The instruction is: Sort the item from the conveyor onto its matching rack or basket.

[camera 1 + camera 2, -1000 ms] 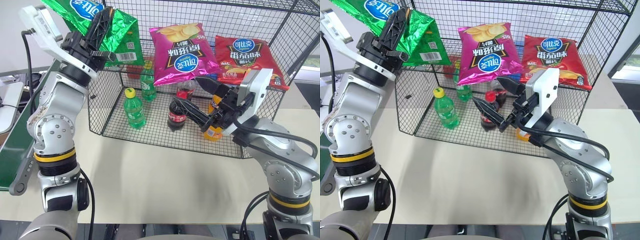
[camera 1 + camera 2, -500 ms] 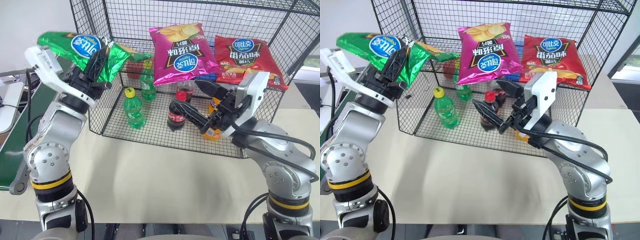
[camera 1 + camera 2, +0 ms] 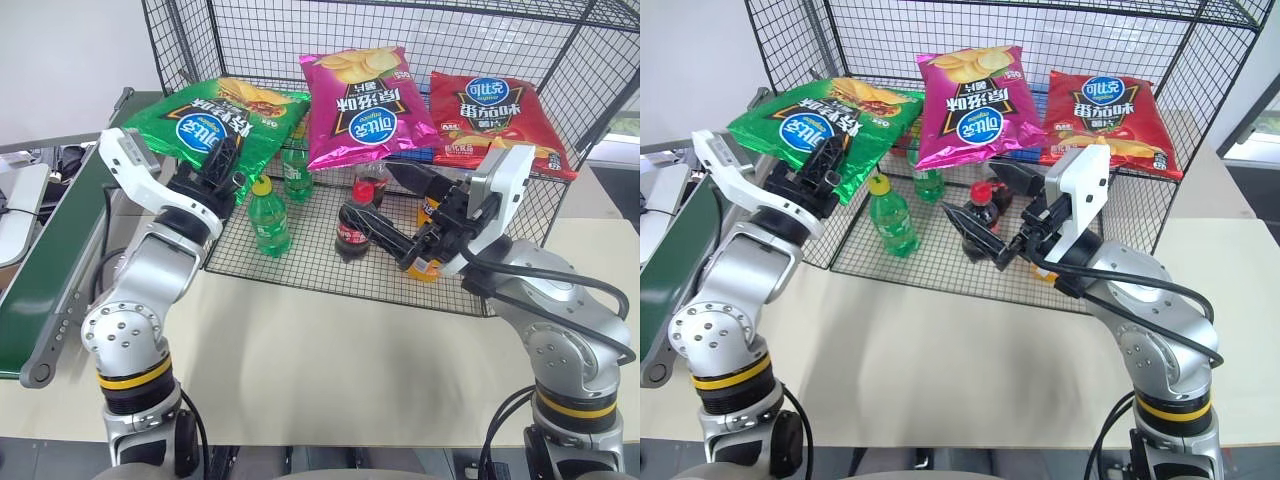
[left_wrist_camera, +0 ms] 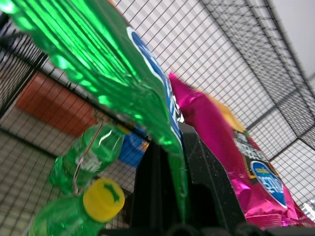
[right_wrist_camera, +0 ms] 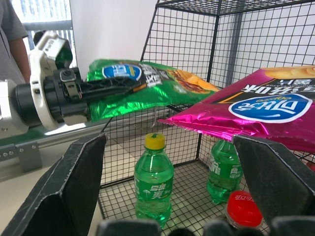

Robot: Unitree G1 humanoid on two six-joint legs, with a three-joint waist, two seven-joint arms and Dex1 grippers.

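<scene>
On the upper shelf of the black wire cage (image 3: 560, 40), at its left end, lies the far part of the green crisp bag (image 3: 215, 125), food picture toward the back of the shelf and round blue-and-white logo toward the front. Its near end sticks out past the shelf's front-left corner, and there the left gripper (image 3: 222, 160) is clamped tight on it, black fingers (image 4: 197, 167) pinching the foil edge between them. Beside it on the same shelf a magenta bag (image 3: 365, 100) takes the middle, its lower end drooping over the front edge, and a red bag (image 3: 490, 115) lies at the right end.

Down on the cage's lower floor, two green bottles (image 3: 268, 215) with yellow caps stand toward the left side, directly under the green bag, and a dark cola bottle (image 3: 355, 225) with a red cap stands near the middle.

At the front of the cage, right of centre, the right gripper (image 3: 395, 215) hangs with its fingers spread wide apart and nothing between them, pointing in at the bottles.

Along the left edge of the beige table (image 3: 330, 350) runs the conveyor (image 3: 45, 270), its dark green belt between grey rails, well apart from the bag.
</scene>
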